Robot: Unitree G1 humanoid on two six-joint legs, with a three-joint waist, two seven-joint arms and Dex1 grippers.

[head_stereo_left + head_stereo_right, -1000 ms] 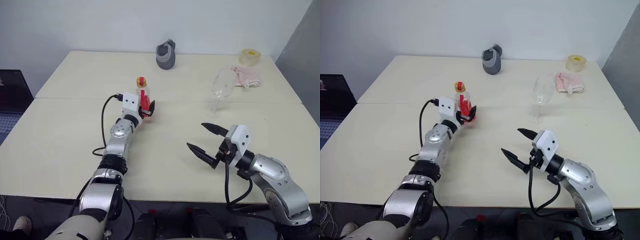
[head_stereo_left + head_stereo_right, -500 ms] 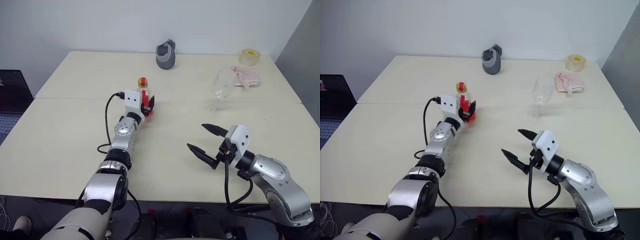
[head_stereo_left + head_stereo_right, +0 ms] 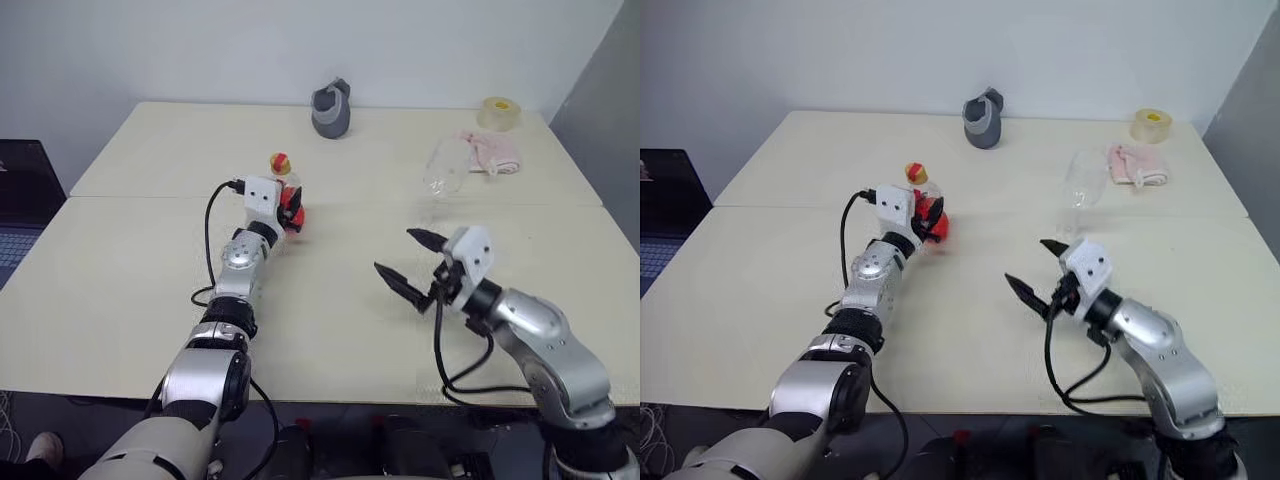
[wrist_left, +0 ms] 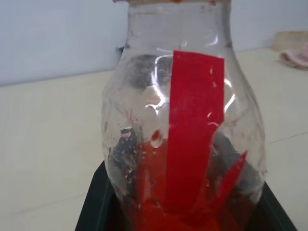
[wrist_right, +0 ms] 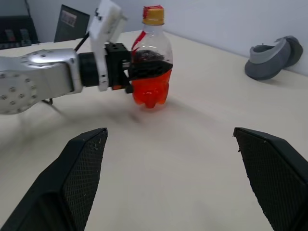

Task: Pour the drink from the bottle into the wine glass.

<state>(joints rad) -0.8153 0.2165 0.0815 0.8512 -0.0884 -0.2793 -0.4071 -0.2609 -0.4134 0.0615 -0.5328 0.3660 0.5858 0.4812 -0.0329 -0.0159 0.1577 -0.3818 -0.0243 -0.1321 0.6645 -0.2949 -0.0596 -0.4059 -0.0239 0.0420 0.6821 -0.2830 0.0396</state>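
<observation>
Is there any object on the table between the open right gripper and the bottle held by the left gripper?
No. In the right wrist view, bare table lies between the right gripper and the bottle, which the left gripper clamps.

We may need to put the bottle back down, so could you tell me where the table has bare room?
The near half of the table is bare between the left gripper, shut on the bottle, and the open right gripper. The far left corner is bare too. The far right is crowded: wine glass, pink cloth, tape roll; grey shoe at far centre.
</observation>
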